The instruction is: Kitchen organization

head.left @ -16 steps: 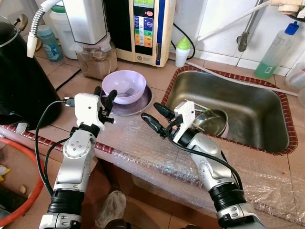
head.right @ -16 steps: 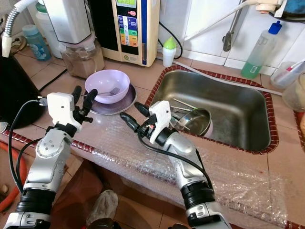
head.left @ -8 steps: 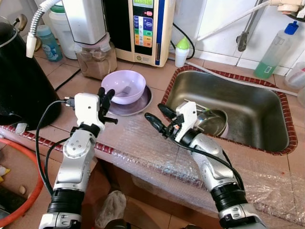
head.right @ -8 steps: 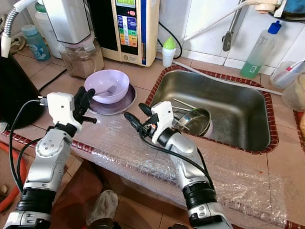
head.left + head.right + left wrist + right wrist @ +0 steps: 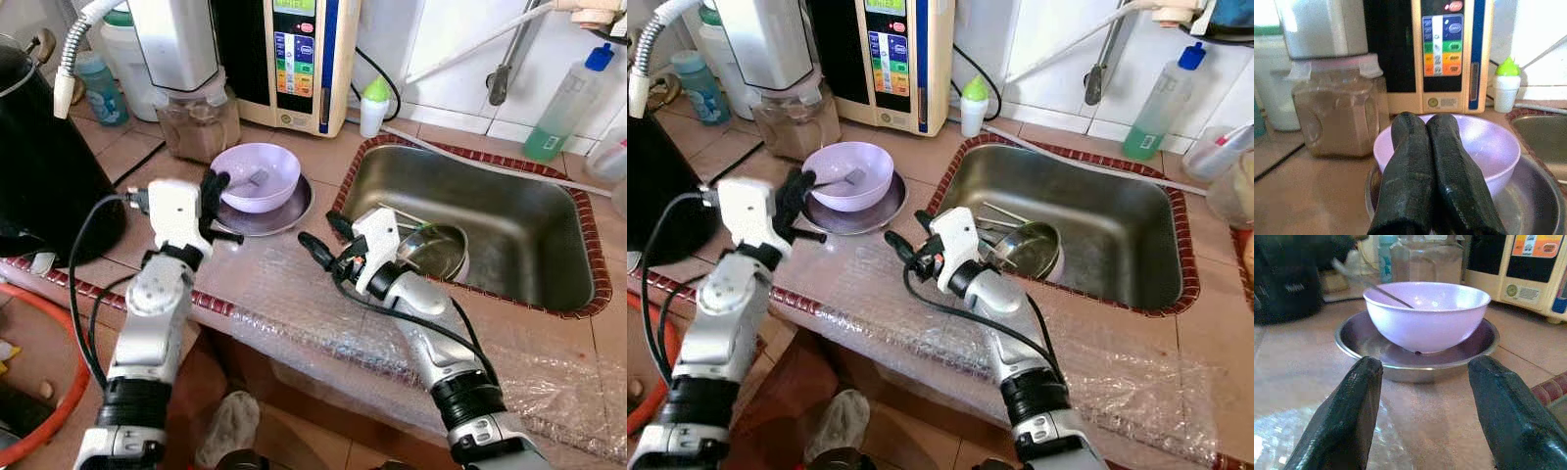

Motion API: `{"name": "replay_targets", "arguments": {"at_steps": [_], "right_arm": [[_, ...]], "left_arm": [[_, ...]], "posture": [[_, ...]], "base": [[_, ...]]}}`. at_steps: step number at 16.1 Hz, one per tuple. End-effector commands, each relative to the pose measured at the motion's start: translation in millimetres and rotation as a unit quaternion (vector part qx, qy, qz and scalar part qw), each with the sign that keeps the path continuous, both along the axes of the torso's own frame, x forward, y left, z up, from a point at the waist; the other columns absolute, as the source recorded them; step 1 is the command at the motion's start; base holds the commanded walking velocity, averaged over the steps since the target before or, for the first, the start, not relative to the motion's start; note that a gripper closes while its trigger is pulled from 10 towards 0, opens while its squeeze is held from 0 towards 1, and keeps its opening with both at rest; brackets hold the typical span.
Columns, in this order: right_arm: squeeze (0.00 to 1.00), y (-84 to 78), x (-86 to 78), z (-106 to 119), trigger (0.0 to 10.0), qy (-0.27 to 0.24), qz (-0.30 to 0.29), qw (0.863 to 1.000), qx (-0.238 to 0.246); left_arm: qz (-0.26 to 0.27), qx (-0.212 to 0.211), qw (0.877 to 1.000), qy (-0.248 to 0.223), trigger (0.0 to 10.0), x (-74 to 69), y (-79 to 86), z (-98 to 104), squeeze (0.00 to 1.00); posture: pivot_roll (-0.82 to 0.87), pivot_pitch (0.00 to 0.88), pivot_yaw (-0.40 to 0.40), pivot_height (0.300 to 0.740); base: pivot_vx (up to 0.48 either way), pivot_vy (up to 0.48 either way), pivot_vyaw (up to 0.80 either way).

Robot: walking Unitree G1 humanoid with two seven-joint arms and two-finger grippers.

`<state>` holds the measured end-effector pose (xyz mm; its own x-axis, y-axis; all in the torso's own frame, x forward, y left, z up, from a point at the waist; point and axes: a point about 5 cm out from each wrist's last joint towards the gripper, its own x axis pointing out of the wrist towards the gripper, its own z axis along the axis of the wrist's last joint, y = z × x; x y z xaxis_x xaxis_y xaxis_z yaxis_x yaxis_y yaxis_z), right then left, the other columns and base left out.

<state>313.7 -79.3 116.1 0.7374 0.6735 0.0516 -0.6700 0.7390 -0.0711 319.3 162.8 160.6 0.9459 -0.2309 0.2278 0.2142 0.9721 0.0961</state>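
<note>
- A lilac bowl (image 5: 257, 176) is seen on the tiled counter, standing inside a shallow steel dish (image 5: 284, 213), just beside the left rim of the sink (image 5: 549, 235). A metal utensil (image 5: 257, 179) lies in the bowl, with its handle leaning toward the rim.
- The left gripper (image 5: 210, 186) is held at the near-left rim of the bowl. In the left wrist view its two black fingers (image 5: 1409, 181) are pressed together, with nothing seen between them, but they hold the utensil's handle.
- The right gripper (image 5: 323, 240) is placed low over the bubble wrap (image 5: 323, 313) that covers the front edge of the counter, near the steel dish but apart from it. Its fingers are spread wide, and in the right wrist view the bowl and the dish are framed between them.
- In the sink a steel pot (image 5: 436, 250) and some thin utensils are lying; they are not yet taken out or put in order.
- At the back of the counter a water purifier (image 5: 299, 59), a jar with brown powder (image 5: 201, 122), a small green-capped bottle (image 5: 374, 106) and a green detergent bottle (image 5: 568, 103) are standing, and a black kettle (image 5: 44, 157) is at the far left.
- The task is judged to be at an early stage: only the utensil is held by its handle in the left gripper, the bowl set is not lifted, and the moving of the bowl, the dish and the things in the sink is left to be done.
</note>
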Motion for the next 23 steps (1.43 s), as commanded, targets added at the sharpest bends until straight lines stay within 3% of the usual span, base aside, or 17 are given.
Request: {"name": "replay_targets", "arguments": {"at_steps": [1,4,7,11,12,13,18,23], "right_arm": [[0.00,1.4,2.6,5.0,10.0,-0.022,-0.001,1.000,-0.015],[0.00,-13.5,14.3,20.0,10.0,-0.085,-0.055,0.994,-0.029],[0.00,-18.9,19.2,22.2,10.0,-0.093,-0.080,0.992,-0.034],[0.00,-20.4,19.9,17.9,10.0,-0.098,-0.096,0.990,-0.034],[0.00,-21.0,20.0,17.3,10.0,-0.098,-0.100,0.990,-0.034],[0.00,-22.6,20.1,15.4,10.0,-0.095,-0.107,0.989,-0.035],[0.00,-18.0,20.8,12.3,10.0,-0.091,-0.100,0.990,-0.036],[0.00,-19.3,20.6,8.1,10.0,-0.086,-0.095,0.991,-0.048]], "left_arm": [[-0.016,0.008,0.999,-0.032,0.0,2.1,-4.4,19.3,0.00],[-0.045,0.029,0.994,-0.093,0.0,2.6,-19.6,55.5,0.00],[-0.084,0.041,0.989,-0.116,0.0,-0.3,-38.0,67.9,0.00],[-0.067,0.046,0.990,-0.114,0.0,-1.0,-34.8,69.2,0.00],[-0.051,0.043,0.991,-0.114,7.3,-0.5,-29.7,69.2,0.00],[-0.011,0.033,0.992,-0.118,10.0,-1.0,-16.7,67.7,1.00],[0.083,0.030,0.990,-0.109,10.0,-22.5,12.5,38.6,1.00],[0.063,0.051,0.994,-0.072,10.0,-42.4,2.0,1.5,1.00]], "posture": [[0.07,0.000,0.032,0.740],[0.07,0.000,0.030,0.740],[0.07,0.000,0.033,0.740],[0.07,0.000,0.042,0.740],[0.07,0.000,0.043,0.740],[0.08,0.000,0.042,0.740],[0.09,0.000,0.020,0.740],[0.09,0.000,0.002,0.740]], "base": [[0.000,0.000,0.00],[0.000,0.000,0.00],[0.000,0.000,0.00],[0.000,0.000,0.00],[0.000,0.000,0.00],[0.000,0.000,0.00],[0.000,0.000,0.00],[0.000,0.000,0.00]]}}
